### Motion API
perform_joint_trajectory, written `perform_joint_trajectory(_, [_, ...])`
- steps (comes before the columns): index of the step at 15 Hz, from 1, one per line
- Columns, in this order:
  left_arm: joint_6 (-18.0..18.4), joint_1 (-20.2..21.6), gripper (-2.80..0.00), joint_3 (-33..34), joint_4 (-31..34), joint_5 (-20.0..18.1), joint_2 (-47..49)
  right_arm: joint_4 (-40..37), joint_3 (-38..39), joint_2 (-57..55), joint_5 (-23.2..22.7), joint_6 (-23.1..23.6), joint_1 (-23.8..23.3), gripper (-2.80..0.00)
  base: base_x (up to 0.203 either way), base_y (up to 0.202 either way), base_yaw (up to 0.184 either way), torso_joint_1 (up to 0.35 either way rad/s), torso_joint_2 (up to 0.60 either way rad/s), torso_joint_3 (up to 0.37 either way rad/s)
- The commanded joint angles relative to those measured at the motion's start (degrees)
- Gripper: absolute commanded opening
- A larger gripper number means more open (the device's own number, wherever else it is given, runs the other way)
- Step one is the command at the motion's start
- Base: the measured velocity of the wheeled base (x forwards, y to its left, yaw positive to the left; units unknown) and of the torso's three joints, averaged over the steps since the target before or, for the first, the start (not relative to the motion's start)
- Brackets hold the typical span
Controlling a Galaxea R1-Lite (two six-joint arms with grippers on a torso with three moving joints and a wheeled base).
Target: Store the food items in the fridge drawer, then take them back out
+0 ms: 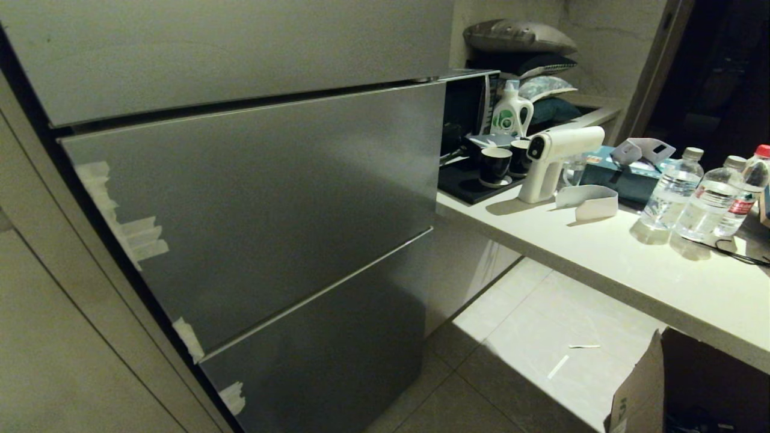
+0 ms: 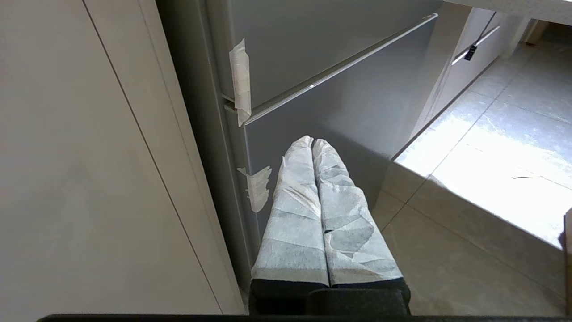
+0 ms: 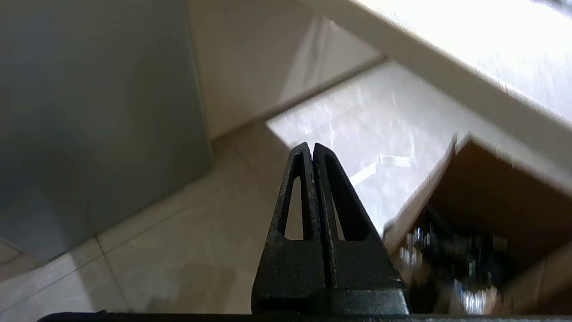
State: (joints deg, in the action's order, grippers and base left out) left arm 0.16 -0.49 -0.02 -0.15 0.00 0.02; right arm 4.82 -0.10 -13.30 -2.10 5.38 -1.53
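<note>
The grey steel door fronts (image 1: 252, 198) of the fridge fill most of the head view, all pushed flush, with whitish tape scraps (image 1: 141, 237) stuck along their left edges. A pale cabinet panel (image 1: 54, 337) stands to the left of them. To the right runs a light countertop (image 1: 631, 270), and below it a tiled floor (image 1: 529, 337) with two small white strips lying on it. An open cardboard box (image 1: 680, 385) sits on the floor under the counter edge. On the counter, from the far end, stand a stack of cushions (image 1: 520, 45), a white detergent bottle (image 1: 511, 111), two dark cups (image 1: 495, 165) on a black tray, a white handheld spray device (image 1: 556, 156), and three clear water bottles (image 1: 713, 198) near the right end. Neither the fridge drawer nor any food item is visible in any view; the shut door fronts stand between both grippers and the fridge interior. The left gripper (image 2: 313, 143), its fingers wrapped in pale tape, is clenched on nothing and points at the lowest door front, near its taped edge. The right gripper (image 3: 311, 147), bare black, is likewise clenched and empty, held high and pointing down toward the floor between the fridge corner and the cardboard box.
</note>
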Motion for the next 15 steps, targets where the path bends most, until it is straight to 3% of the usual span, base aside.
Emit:
perform_joint_trajectory(1, [0.0,0.0,-2.8,0.0,0.0,-0.1,0.0,-0.3,1.7,6.5,-0.8,3.9,1.6,-2.8,0.0,0.0,0.0,0.0,0.0,0.0])
perform_joint_trajectory(4, [-0.2,0.0,-2.8,0.0,0.0,0.0,0.0,-0.4,1.8,13.8,0.4,2.0,1.6,-2.8,0.0,0.0,0.0,0.0,0.0,0.0])
perform_joint_trajectory(9, [-0.3,0.0,-2.8,0.0,0.0,0.0,-0.1,-0.3,1.9,13.4,1.6,-1.0,1.6,-2.8,0.0,0.0,0.0,0.0,0.0,0.0])
perform_joint_trajectory(15, [-0.3,0.0,-2.8,0.0,0.0,0.0,-0.1,-0.3,1.9,13.4,1.6,-1.3,1.6,-2.8,0.0,0.0,0.0,0.0,0.0,0.0])
